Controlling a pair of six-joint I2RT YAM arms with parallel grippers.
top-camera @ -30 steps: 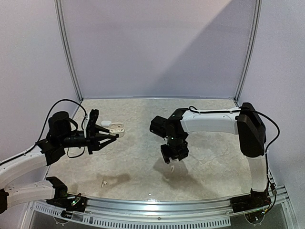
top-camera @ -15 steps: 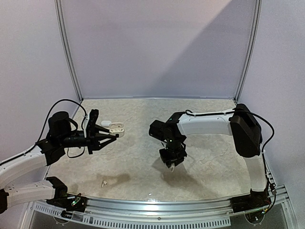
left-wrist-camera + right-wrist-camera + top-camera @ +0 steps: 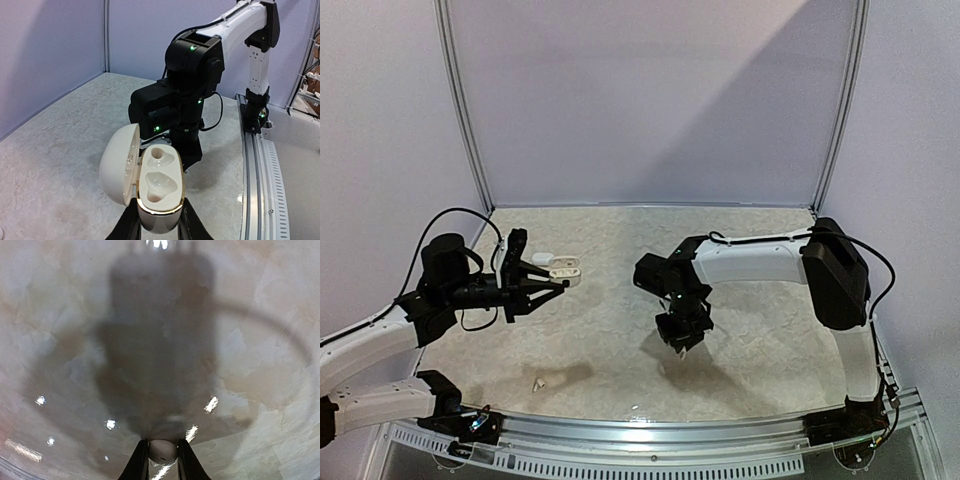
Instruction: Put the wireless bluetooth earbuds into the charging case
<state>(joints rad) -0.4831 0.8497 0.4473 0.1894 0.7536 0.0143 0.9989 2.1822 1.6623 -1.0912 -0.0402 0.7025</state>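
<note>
White earbud [image 3: 162,451] sits pinched between the right gripper's [image 3: 682,343] fingers on the tabletop [image 3: 760,330], so pickup is in hand; next it likely needs lifting toward ten o'clock, where the left gripper [image 3: 159,226] clamps the open, empty charging case [image 3: 159,187]

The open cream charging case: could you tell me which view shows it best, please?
Left wrist view: the cream, gold-rimmed case sits close up, both sockets empty. Top external shows the case tiny; right wrist misses it.

links [image 3: 760,258]: white; joints [image 3: 840,280]: black; cables [image 3: 463,210]: black; status lights [image 3: 190,48]: green
</note>
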